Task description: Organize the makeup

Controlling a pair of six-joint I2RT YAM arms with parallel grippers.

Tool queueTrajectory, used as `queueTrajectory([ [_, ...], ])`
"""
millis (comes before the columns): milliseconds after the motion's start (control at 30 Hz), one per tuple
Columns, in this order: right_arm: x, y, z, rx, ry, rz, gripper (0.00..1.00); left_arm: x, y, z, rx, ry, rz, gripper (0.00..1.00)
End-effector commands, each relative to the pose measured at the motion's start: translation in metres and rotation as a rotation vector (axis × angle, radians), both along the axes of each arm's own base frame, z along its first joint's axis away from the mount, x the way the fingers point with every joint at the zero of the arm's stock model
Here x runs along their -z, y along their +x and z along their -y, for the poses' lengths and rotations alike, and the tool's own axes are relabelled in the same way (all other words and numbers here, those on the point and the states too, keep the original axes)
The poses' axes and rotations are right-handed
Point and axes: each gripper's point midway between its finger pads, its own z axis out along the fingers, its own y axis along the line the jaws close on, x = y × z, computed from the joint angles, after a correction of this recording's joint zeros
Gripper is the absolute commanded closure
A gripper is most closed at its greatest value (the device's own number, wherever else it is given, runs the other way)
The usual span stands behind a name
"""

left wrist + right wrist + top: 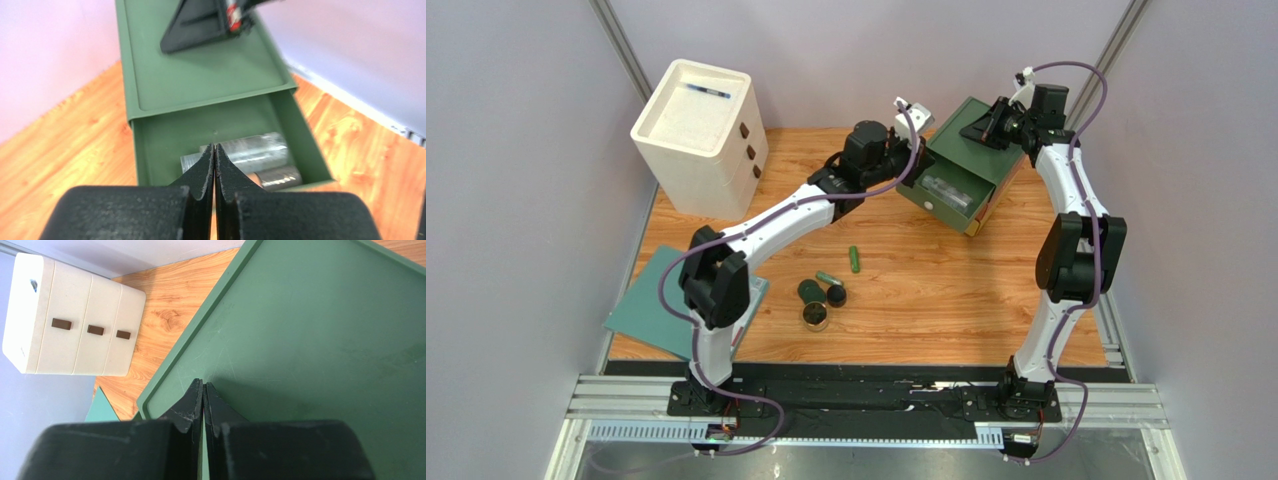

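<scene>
The makeup left on the table lies mid-table: two green tubes (854, 259) (828, 277), a dark green jar (810, 291), a black jar (836, 296) and a gold-rimmed compact (815, 317). A green box (971, 135) at the back right has its drawer (295, 117) pulled out, with a clear bottle (260, 150) and a smaller bottle (280, 177) lying in it. My left gripper (214, 146) is shut and empty, just in front of and above the open drawer (941, 200). My right gripper (203, 382) is shut, its tips down on the box's top (325, 330).
A white three-drawer unit (698, 135) stands at the back left with a thin blue pen (706, 92) on top. A teal mat (651, 305) lies at the front left under the left arm. Walls close in the table on the left, back and right.
</scene>
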Motion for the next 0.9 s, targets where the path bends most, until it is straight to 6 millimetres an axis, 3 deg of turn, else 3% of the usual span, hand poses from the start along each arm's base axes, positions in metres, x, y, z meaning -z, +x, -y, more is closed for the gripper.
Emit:
queueTrajectory([
  [0,0.167,-0.084,0.007,0.022,-0.091,-0.619,0.95,-0.051,-0.027,-0.022,0.033,-0.051,0.103,1.00],
  [167,0.170,-0.084,0.007,0.021,-0.087,-0.626,0.95,0.009,-0.060,-0.041,0.080,0.054,-0.042,1.00],
  [400,0.169,-0.084,0.007,0.022,-0.084,-0.628,0.95,0.053,-0.068,-0.035,0.128,0.104,-0.154,1.00],
  [567,0.162,-0.083,0.005,0.014,-0.072,-0.610,0.96,0.064,-0.057,-0.016,0.146,0.098,-0.172,1.00],
  [767,0.131,-0.078,-0.005,-0.025,-0.017,-0.515,0.96,0.058,-0.033,0.017,0.166,0.051,-0.144,1.00],
  [867,0.116,-0.077,-0.009,-0.035,0.006,-0.477,0.96,0.045,-0.024,0.034,0.184,-0.004,-0.125,1.00],
])
